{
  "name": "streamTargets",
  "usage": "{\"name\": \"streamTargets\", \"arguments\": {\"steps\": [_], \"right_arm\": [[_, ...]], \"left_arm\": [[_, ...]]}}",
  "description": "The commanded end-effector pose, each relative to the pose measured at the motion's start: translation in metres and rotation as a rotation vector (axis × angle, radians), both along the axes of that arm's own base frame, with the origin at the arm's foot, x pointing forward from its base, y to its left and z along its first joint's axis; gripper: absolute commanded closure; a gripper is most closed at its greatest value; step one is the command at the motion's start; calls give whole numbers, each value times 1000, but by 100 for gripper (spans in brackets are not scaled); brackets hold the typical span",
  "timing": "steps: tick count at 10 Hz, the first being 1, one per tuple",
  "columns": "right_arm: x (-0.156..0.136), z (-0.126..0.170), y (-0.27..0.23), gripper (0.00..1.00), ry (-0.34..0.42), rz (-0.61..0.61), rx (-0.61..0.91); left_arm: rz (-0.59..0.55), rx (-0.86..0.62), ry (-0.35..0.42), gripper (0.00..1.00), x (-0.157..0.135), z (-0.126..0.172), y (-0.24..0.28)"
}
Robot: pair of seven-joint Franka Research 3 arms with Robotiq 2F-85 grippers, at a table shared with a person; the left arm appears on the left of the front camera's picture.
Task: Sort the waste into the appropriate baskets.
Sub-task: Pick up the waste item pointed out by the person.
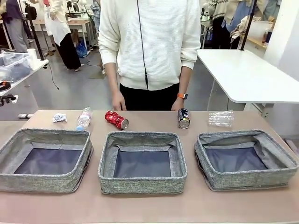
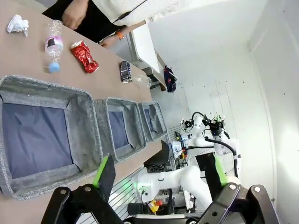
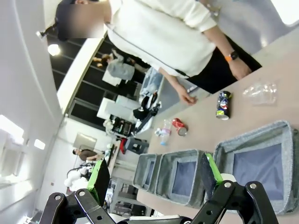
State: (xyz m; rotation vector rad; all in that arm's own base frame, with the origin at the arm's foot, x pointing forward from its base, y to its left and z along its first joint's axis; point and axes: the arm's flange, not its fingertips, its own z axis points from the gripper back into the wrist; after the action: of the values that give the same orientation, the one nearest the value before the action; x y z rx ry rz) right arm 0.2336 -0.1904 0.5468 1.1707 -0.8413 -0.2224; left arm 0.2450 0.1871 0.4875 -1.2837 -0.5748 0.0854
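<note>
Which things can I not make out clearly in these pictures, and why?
Front view: print on the dark can is too small to read.
Front view: the crumpled clear cup is see-through.
Front view: the middle basket hides part of its floor behind its near wall.

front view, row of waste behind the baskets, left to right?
paper wad → labelled plastic bottle → red can → dark can → clear crumpled cup
</note>
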Motion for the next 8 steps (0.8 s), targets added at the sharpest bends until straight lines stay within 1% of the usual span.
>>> {"name": "streamTargets", "arguments": {"steps": [1,8], "right_arm": [[3,3,1,0,-24,1,-10],[3,3,1,0,-24,1,-10]], "left_arm": [[-4,-8,-31,0,3,1,1],[-4,-8,-31,0,3,1,1]]}}
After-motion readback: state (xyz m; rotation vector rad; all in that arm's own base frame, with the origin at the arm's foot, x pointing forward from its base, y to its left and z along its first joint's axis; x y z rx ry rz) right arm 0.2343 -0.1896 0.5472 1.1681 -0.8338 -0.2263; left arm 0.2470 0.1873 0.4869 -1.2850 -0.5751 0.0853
